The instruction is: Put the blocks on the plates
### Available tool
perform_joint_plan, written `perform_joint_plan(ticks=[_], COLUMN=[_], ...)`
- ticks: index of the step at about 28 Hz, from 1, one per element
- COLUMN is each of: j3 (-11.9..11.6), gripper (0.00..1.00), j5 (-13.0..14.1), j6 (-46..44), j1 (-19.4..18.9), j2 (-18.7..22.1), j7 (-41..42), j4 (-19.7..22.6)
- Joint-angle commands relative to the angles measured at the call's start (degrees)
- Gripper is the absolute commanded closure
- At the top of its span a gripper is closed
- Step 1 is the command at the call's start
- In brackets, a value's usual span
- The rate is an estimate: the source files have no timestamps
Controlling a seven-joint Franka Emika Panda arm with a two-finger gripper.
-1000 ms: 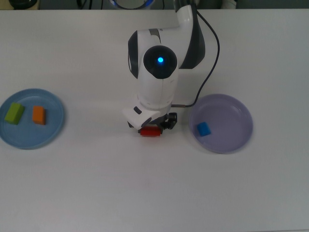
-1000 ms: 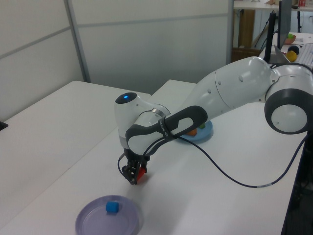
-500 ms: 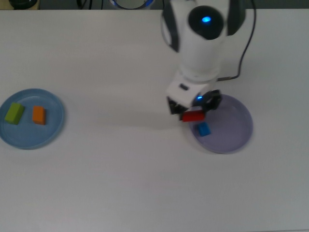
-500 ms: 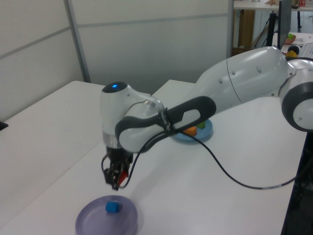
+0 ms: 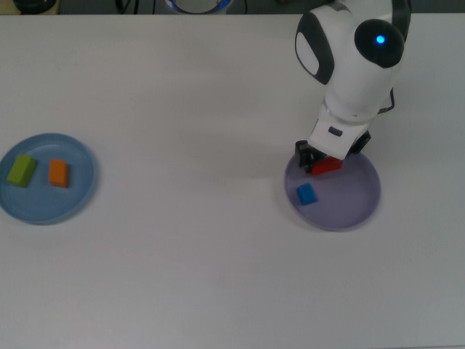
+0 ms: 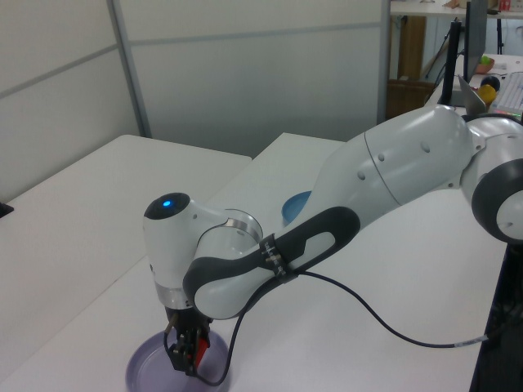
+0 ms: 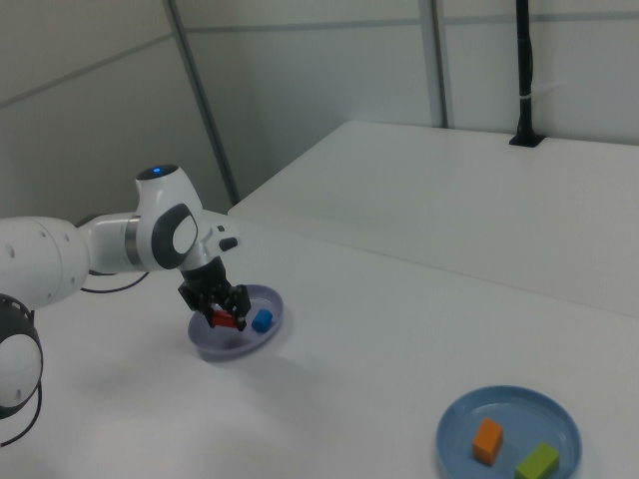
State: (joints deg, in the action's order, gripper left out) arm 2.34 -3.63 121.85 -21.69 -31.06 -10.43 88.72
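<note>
We are looking at a white bench (image 5: 182, 276) with the white Franka arm reaching over the pale lavender round plastic plate (image 5: 356, 207). The arm's tool (image 5: 325, 164) is pinching the small red oblong block (image 5: 326, 165) between its two dark fingers, just above the plate's rim area nearest the arm; whether the block is touching the plate surface we cannot tell. In the right view the tool (image 7: 222, 311) is hanging over the lavender plate (image 7: 236, 344) with the red block (image 7: 225, 319) in its grip. In the left view the tool (image 6: 189, 359) is pointing straight down into the plate (image 6: 140, 371).

The small blue cube (image 5: 306, 194) is lying on the lavender plate, just beside the red block but apart from it; the right view is showing the cube (image 7: 262, 320) on the right view's right of the tool.

Well apart, at the top view's left, the light blue round plate (image 5: 80, 193) is carrying the longer lime-green block (image 5: 22, 170) and the orange block (image 5: 58, 173), side by side without touching.
</note>
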Motion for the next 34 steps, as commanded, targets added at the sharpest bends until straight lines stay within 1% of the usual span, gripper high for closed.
perform_joint_plan(ticks=[1,3,5,6,10,12,16,21,22,23,26,27,31,32,33,34], j3=[-0.50,-0.58,-0.67,-0.76,-0.85,-0.94,-1.02,-2.52,-2.78,-3.04,-3.22,-3.31,-3.31,-3.22,-3.22,-3.13], gripper=[0.19,0.07,0.01,0.00,0.00,0.00,0.00,0.00,0.00,0.00,0.00,0.00,0.00,0.00,0.00,0.00], j5=[-0.85,-0.67,-0.59,-0.59,-0.50,-0.50,-0.50,-0.32,-0.32,-0.23,-0.23,-0.32,-0.41,-0.41,-0.24,-0.23], j6=[-0.65,-0.74,-0.74,-0.83,-1.79,-4.16,-6.10,-10.84,-12.93,-14.09,-16.73,-18.21,-20.95,-21.21,-22.17,-23.05], j1=[0.07,0.07,0.07,0.15,0.15,0.24,0.42,2.08,3.30,4.27,7.26,9.36,14.55,15.70,18.06,19.04], j2=[0.30,0.65,0.91,1.52,2.49,3.37,4.60,9.34,11.35,12.50,14.97,16.28,18.40,19.01,20.15,20.60], j7=[-1.08,-1.69,-2.40,-2.57,-2.58,-2.58,-2.66,-2.40,-2.05,-1.96,-1.61,-1.52,-0.65,0.23,1.72,2.25], j4=[-0.04,-0.04,-0.04,-0.04,-0.04,-0.04,-0.04,-0.04,-0.04,-0.04,-0.04,-0.04,-0.04,-0.04,-0.04,0.05])
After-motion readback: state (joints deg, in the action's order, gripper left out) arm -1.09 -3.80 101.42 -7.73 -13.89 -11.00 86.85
